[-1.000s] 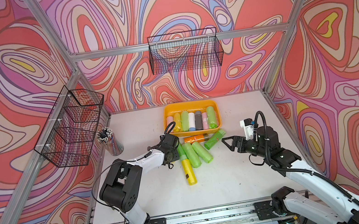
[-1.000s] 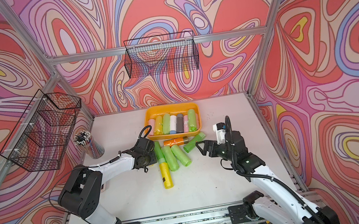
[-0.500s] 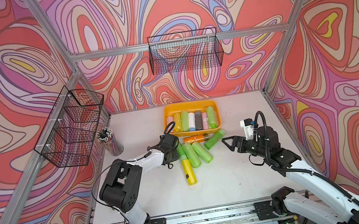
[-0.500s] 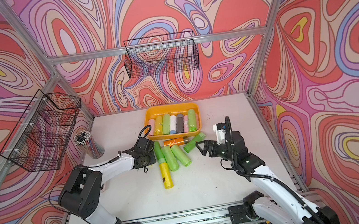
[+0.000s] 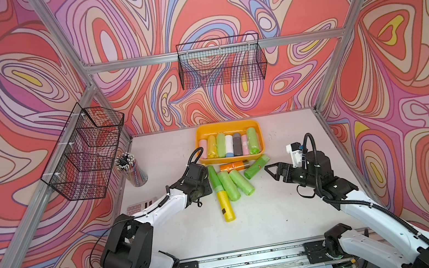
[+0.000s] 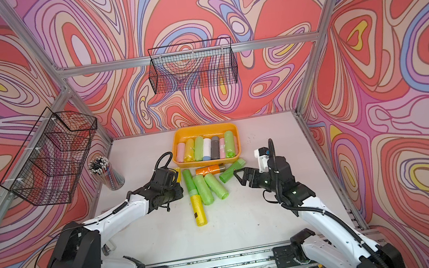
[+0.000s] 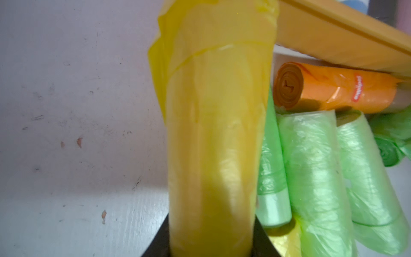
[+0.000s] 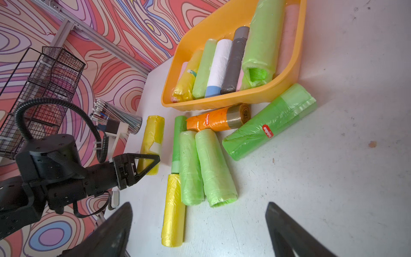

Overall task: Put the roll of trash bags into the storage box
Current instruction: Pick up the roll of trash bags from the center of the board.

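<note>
A bimanual robot works on a white table inside a booth with swirling red, pink and purple walls. The left gripper has its jaws closed around one end of a yellow roll of trash bags, which fills the gap between them in the left wrist view. That roll is held a little above the table, outside the storage box, just beside the box's near left corner. The shallow orange-yellow box sits at the back centre of the table and holds a row of rolls side by side: pink, yellow, green, white, grey, pink and green. In front of the box a loose cluster lies on the table: an orange roll against the box's near wall, a green roll with a red label, three more green rolls and a second yellow roll nearest the robot. The right gripper hangs just beside the labelled green roll with its jaws spread wide and nothing between them. A cup of pencils stands at the left edge.
</note>
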Robot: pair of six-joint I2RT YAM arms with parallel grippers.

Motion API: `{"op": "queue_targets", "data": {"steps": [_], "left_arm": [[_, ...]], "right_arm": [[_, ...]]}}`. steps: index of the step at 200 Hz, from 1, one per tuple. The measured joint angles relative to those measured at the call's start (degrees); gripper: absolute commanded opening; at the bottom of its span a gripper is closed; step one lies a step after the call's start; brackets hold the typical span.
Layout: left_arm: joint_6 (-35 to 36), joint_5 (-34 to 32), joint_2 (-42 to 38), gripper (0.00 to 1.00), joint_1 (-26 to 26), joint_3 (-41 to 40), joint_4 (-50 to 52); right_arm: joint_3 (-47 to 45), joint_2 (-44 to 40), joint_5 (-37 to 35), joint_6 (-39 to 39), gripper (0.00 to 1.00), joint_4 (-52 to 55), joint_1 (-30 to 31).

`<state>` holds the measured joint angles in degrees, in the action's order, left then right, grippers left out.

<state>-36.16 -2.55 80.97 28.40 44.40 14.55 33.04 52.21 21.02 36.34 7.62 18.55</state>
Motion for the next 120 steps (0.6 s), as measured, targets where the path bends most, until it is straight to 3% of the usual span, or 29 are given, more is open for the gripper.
{"op": "queue_targets", "data": {"steps": [65,120], "left_arm": [[0.61,2.64,-13.31,0.24,0.0,-2.89,0.09],[1.49,6.62,-16.48,0.24,0.0,-2.89,0.02]], "right_arm": [[2.69,1.9,-0.13,1.29,0.95,1.62,0.0],[4.15,2.34,-1.31,2.12,0.95,2.75,0.0]]}}
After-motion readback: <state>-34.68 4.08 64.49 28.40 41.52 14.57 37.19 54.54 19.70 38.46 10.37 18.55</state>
